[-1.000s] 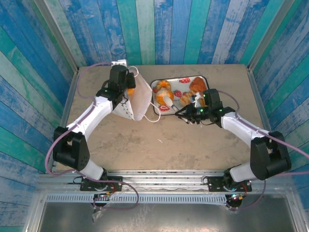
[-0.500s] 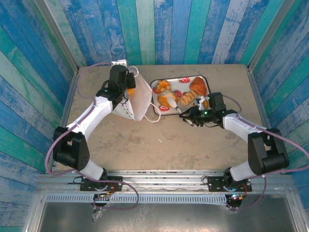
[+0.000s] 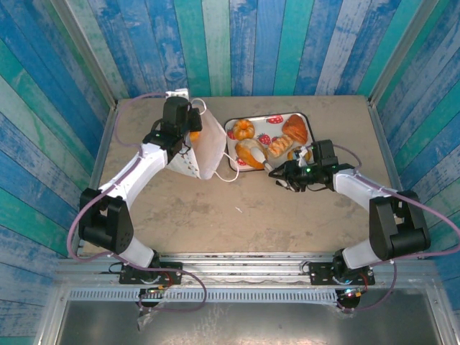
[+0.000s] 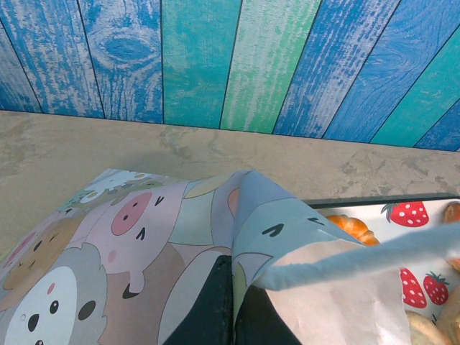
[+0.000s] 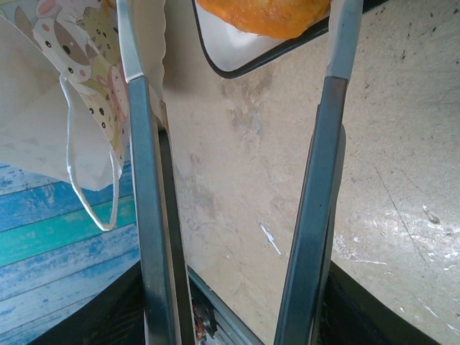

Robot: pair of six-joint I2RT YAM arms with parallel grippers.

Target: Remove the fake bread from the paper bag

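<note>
Where the table meets the blue and green plank wall, the items lie as follows, left to right.

1. left gripper: far left of the table, clamped on a fold of the bag's rim. The left wrist view shows the paper pinched between its dark fingers.
2. paper bag: white outside, with a cartoon-animal print on the face seen by the left wrist camera. It is tilted, with its mouth towards the tray. One white cord handle trails onto the table on its right side.
3. fake bread: one orange piece shows at the bag's mouth, touching the left gripper. Five more pieces lie in the tray: a round orange roll, a pale-ended loaf, a ridged roll, a brown croissant and one partly hidden by the right gripper.
4. strawberry-print tray: white with a dark rim, just right of the bag at the far centre.
5. right gripper: just beside the tray's near edge and pointing left. Its jaws stand apart with nothing between them. The right wrist view shows bare table between the fingers, with the tray corner and an orange pastry beyond.
</note>
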